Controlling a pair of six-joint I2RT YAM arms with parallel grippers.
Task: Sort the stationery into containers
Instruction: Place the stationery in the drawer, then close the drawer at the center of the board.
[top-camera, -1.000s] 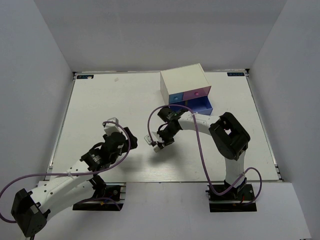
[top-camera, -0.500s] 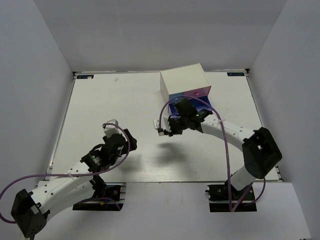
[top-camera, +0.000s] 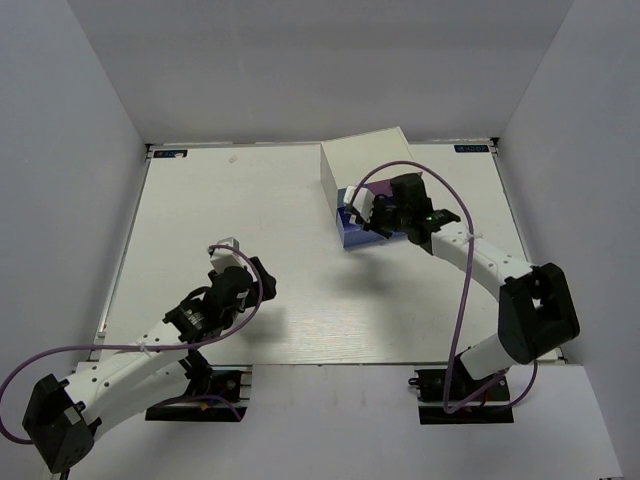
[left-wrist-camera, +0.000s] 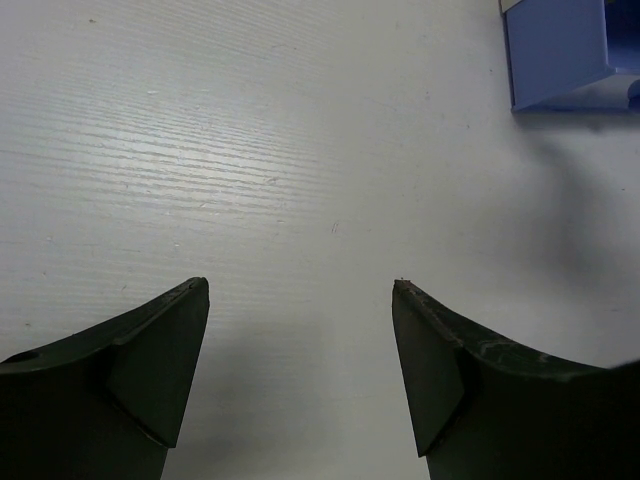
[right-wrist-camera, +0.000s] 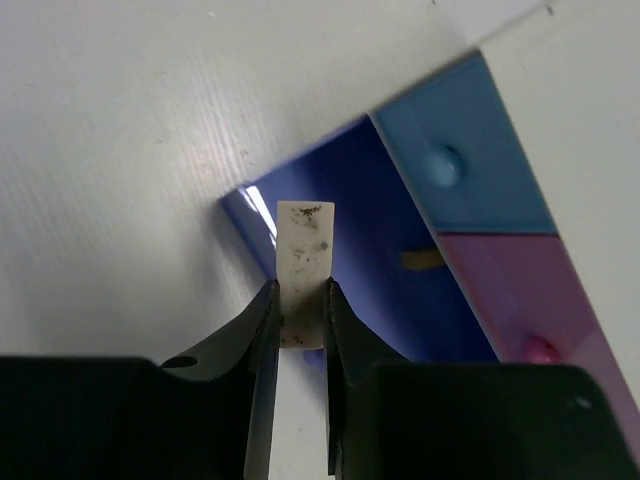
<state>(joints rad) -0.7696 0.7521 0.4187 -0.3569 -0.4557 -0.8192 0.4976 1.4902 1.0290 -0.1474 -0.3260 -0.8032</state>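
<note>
Your right gripper (right-wrist-camera: 298, 303): fingers clamped on pale, smudged eraser (right-wrist-camera: 305, 245), held upright over pulled-out periwinkle drawer (right-wrist-camera: 375, 205). Eraser hangs above drawer's outer rim, not its middle.

Risk: if you release here, eraser may clip rim and bounce onto table (left-wrist-camera: 300, 120). Move inward first.

Light blue drawer (right-wrist-camera: 462, 150) and pink drawer (right-wrist-camera: 530, 290) shut, just beside; knobs could catch fingers.

Your left gripper (left-wrist-camera: 300, 290): fingers apart, nothing between, low over table, well apart from cabinet (top-camera: 365, 155). Open room lies between the arms.
</note>
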